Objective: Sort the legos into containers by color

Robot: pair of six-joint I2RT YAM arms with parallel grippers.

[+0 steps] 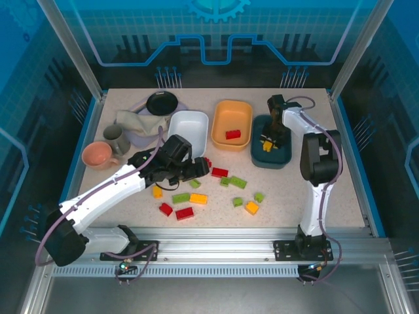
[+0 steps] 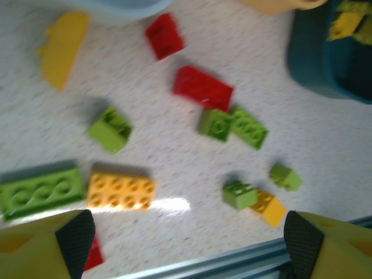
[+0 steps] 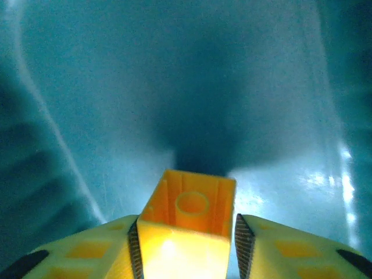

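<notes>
Desk (image 1: 347,190): speckled beige top.

Left edge: pink mug (image 1: 98,156), grey cup (image 1: 116,139) and crumpled grey cloth (image 1: 139,122). A black round dish (image 1: 162,103) sits by the far edge.

Next come three smooth, rounded-rectangular plastic tubs across the far half. The white tub (image 1: 188,125) is first, then the orange tub (image 1: 232,108) with one red brick (image 1: 233,135) inside, then the dark teal tub (image 1: 260,159) nearest the right edge.

The loose legos are hard, glossy and studded, scattered mid-desk toward the near edge:
- long green brick (image 2: 39,192) touching a yellow-orange 2x4 (image 2: 121,190)
- flat red brick (image 2: 203,87) just beside a pair of green bricks (image 2: 232,127)
- small green cube (image 2: 109,129) lying apart
- green piece (image 2: 239,195) touching a yellow piece (image 2: 268,207)

Left jaws: hanging over the loose pile and spread wide. The black textured pads (image 2: 75,235) sit at the bottom corners of the left wrist view. Released, nothing between them, touching nothing.

Right jaws: down inside the dark teal tub, over its glossy floor. They are releasing a yellow brick (image 3: 189,215), hollow underside with its round tube facing the camera. The ribbed black pads (image 3: 243,250) stand on either side of it, with a gap at the right one.
</notes>
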